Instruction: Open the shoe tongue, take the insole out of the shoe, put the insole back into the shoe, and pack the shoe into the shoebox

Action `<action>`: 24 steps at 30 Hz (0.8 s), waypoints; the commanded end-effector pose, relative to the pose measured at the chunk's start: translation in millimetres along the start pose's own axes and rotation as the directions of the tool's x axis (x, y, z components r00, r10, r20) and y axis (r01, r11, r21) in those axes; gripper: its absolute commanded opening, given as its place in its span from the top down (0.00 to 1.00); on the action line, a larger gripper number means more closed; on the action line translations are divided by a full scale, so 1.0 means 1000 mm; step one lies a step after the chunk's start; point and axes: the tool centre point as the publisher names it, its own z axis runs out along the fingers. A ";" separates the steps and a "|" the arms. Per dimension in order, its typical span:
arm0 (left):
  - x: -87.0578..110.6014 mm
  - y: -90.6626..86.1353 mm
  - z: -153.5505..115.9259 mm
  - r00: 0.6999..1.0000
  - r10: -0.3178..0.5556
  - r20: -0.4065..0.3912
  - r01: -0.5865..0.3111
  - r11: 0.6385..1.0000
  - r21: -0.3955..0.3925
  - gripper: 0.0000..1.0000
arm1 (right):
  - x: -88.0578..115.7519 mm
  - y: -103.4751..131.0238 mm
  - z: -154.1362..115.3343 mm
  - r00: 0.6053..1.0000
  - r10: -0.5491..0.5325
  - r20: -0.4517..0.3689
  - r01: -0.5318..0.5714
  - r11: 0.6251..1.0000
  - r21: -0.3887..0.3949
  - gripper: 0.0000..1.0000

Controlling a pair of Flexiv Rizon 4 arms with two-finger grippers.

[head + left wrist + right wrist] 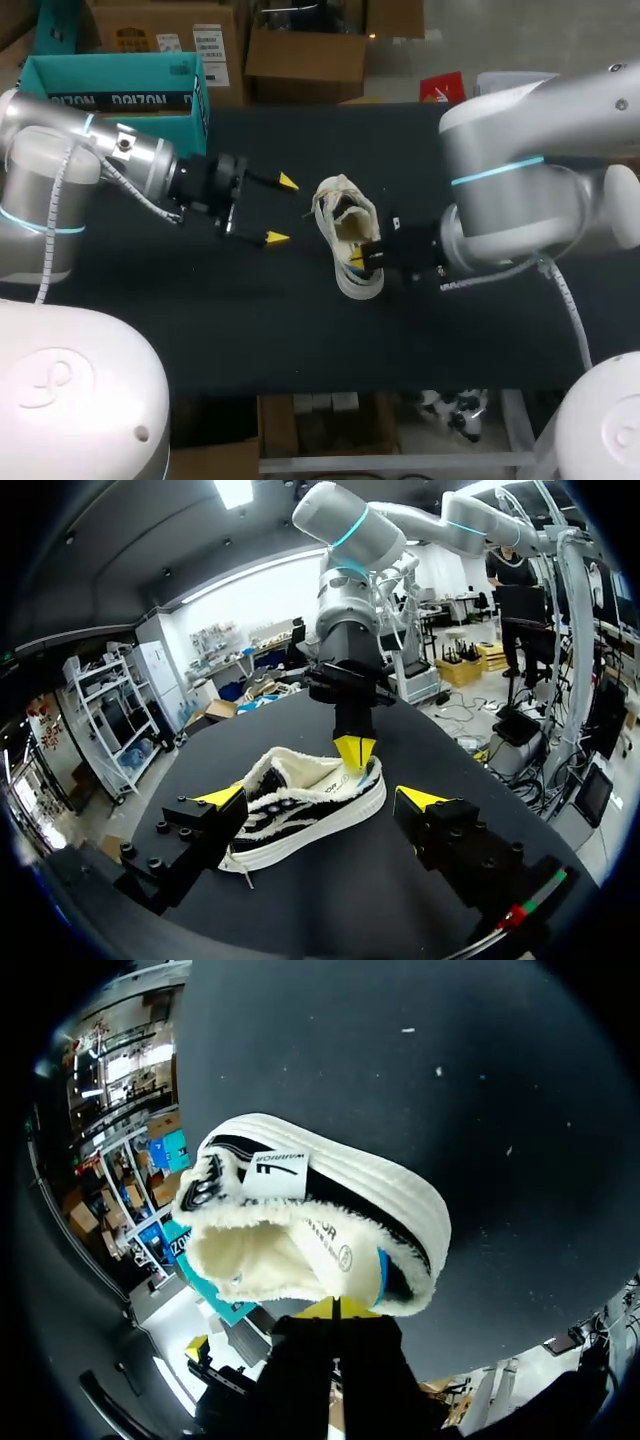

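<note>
Beyond the spread fingers of the left gripper (320, 798), which holds nothing, the black, white-soled shoe with cream fleece lining (300, 815) stands on its sole on the black counter (330, 900). That wide stance probably readies the gripper to steady the shoe or lift its tongue. At the heel, the right gripper (340, 1308) points down with its yellow tips pinched together on the fleecy rim, seemingly anchoring the shoe. Whether the insole is caught in that pinch cannot be told: the insole shows inside the lining, but a blue strip (382, 1272) beside the tips could be either. The teal cardboard shoebox (110, 85) sits well behind the left gripper, partly covered by its arm.
</note>
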 end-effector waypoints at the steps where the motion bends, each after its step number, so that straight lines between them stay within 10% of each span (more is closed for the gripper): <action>1: 0.007 -0.002 -0.014 0.999 -0.021 0.032 0.021 1.000 -0.008 0.00 | -0.002 0.012 0.023 0.999 0.008 0.034 -0.009 1.000 0.023 1.00; 11: 0.007 0.008 -0.035 0.994 -0.081 0.080 0.081 0.997 -0.005 0.00 | -0.021 0.018 0.034 0.998 0.046 0.034 -0.046 0.999 -0.004 1.00; 24: 0.016 -0.001 -0.021 0.948 -0.318 0.012 0.313 0.926 -0.212 0.00 | -0.001 -0.009 -0.031 0.996 -0.084 -0.011 0.084 0.996 0.010 1.00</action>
